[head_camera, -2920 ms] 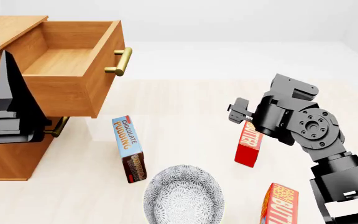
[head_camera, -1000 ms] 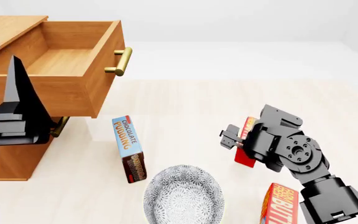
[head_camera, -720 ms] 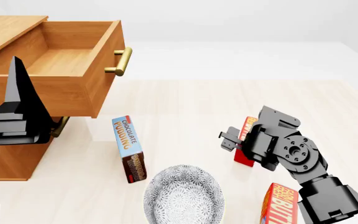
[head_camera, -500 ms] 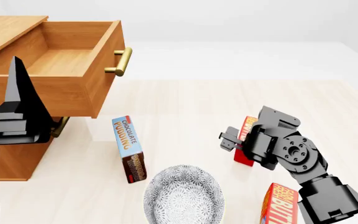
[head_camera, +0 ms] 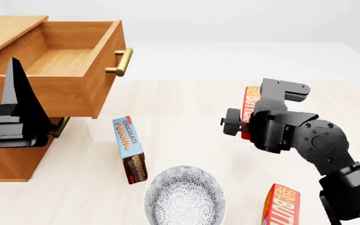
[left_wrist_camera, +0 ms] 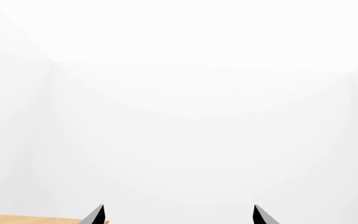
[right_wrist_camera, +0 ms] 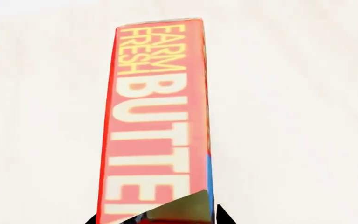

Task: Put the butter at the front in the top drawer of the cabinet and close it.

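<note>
The right gripper (head_camera: pixel 245 123) is clamped on the butter (head_camera: pixel 251 101), held clear of the floor. The top drawer (head_camera: pixel 73 65) stands open and empty; placing and closing remain. The left gripper (left_wrist_camera: pixel 177 215) is spread, holding nothing.

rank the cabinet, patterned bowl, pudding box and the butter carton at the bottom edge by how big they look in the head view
1. cabinet, open top drawer included
2. patterned bowl
3. pudding box
4. butter carton, cut off by the picture's edge, so its place is unsure

The butter (head_camera: pixel 251 100), a narrow red carton with yellow "FARM FRESH BUTTER" lettering (right_wrist_camera: pixel 157 135), is level and lifted off the surface. The top drawer (head_camera: pixel 73 70) of the orange-brown cabinet (head_camera: pixel 8 154) stands pulled out, open, its brass handle (head_camera: pixel 122 61) facing the butter.
</note>
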